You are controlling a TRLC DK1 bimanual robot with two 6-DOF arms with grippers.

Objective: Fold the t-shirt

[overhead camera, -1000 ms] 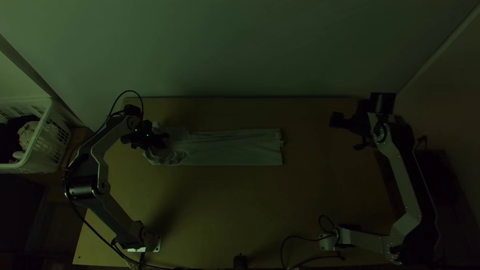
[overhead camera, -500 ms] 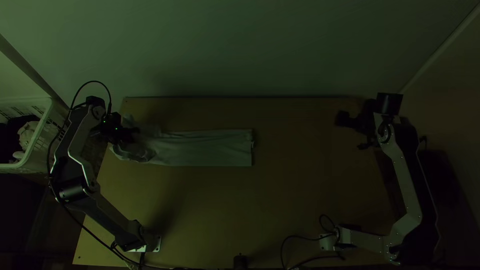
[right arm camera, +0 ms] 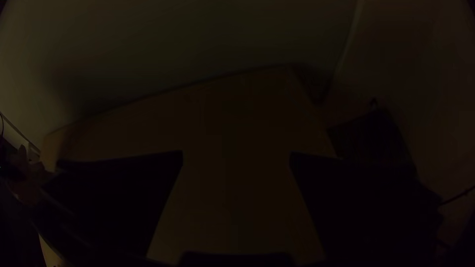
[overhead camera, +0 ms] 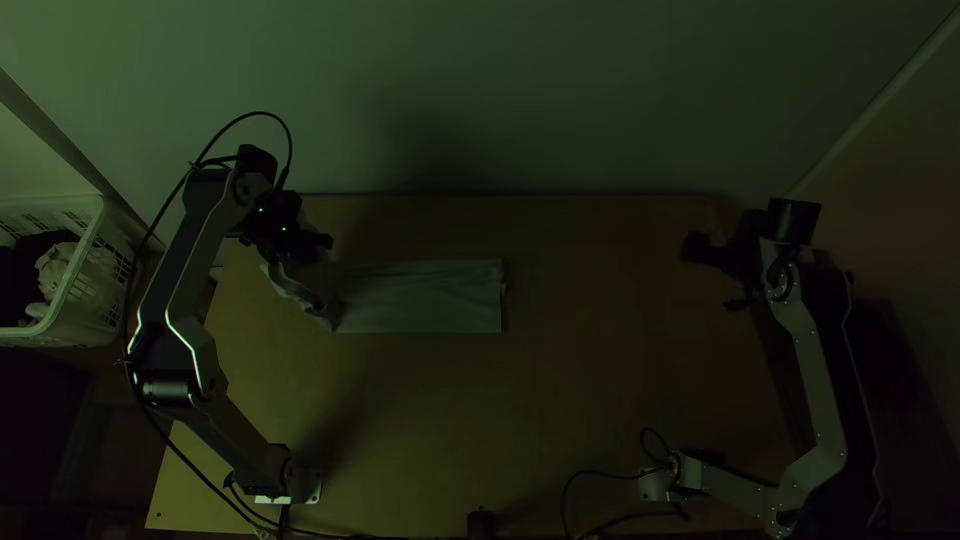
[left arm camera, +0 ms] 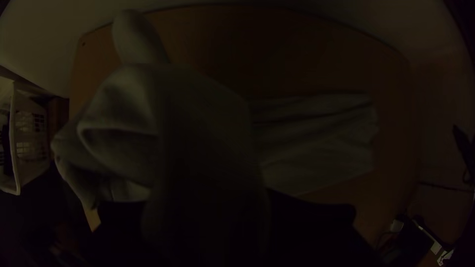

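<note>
One t-shirt (overhead camera: pixel 420 298), laid as a narrow strip on the table (overhead camera: pixel 480 420) at about eleven o'clock of its middle in the top view, with a bunched end at ten o'clock, raised off the table. At that end, the left gripper (overhead camera: pixel 322 246), with jaws clamped on gathered cloth. At two o'clock, the right gripper (right arm camera: pixel 237 155), with jaws apart and holding nothing. Probable step in hand: folding the strip lengthwise, from the bunched end towards three o'clock. To do it well, lift just enough to free the bunch, then swing low and slow towards three o'clock, in line with the strip's long edges. Avoid tugging, for fear of dragging the flat part askew. Lay down, match edges, release gently, then smooth out any trapped creases.
</note>
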